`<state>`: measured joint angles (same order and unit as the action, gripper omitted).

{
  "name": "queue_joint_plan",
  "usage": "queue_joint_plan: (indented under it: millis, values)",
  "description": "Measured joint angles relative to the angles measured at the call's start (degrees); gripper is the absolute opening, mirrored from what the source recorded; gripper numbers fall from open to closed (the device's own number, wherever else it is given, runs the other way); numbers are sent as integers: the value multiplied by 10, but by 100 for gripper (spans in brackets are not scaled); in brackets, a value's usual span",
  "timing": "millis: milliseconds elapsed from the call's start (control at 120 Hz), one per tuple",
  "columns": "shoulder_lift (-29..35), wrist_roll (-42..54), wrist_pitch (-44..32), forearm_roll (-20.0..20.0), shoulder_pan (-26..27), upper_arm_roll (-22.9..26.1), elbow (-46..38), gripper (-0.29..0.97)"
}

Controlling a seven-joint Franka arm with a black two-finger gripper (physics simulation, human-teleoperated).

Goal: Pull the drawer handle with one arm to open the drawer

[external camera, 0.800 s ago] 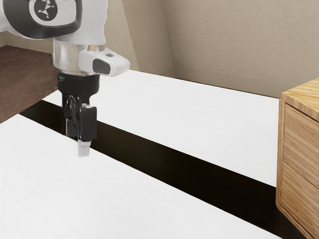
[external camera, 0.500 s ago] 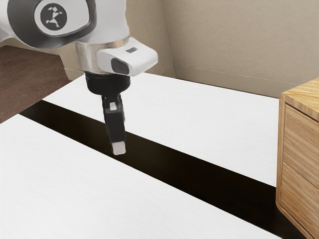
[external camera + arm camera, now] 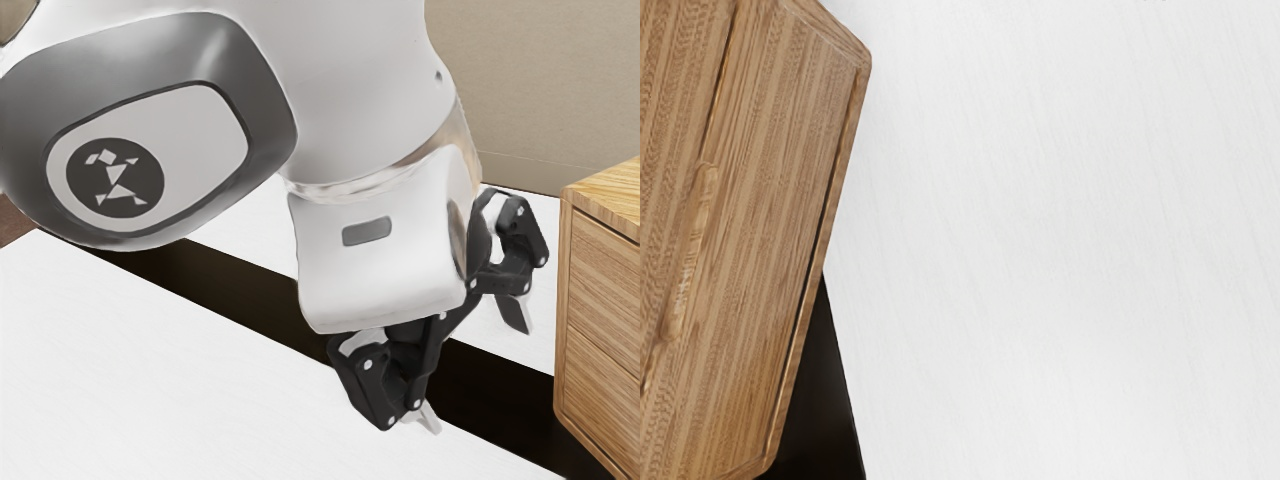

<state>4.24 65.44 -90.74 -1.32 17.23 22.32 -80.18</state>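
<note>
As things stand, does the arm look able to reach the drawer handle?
Probably yes: the jaws stand open, short of the wooden cabinet, and nothing lies between them and the drawer handle.

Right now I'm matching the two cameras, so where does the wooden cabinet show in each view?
Exterior view: the wooden cabinet stands at the exterior view's right edge.
Wrist view: the wooden cabinet shows its front, with its handle, beside the white tabletop.
Shared landmark: the black strip, running up to the cabinet's foot in both.

A white table (image 3: 150, 400) with 1 black stripe (image 3: 220, 285) bears a wooden drawer cabinet (image 3: 600, 330) at the exterior view's right.
</note>
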Motion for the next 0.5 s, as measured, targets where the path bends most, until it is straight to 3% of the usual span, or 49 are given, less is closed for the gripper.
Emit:
queue_joint_plan:
  millis: [233,500]
  values:
    - [-51,147,-141,-14,-3,5,-13,36]
    - [-112,256,-235,-18,-17,0,5,24]
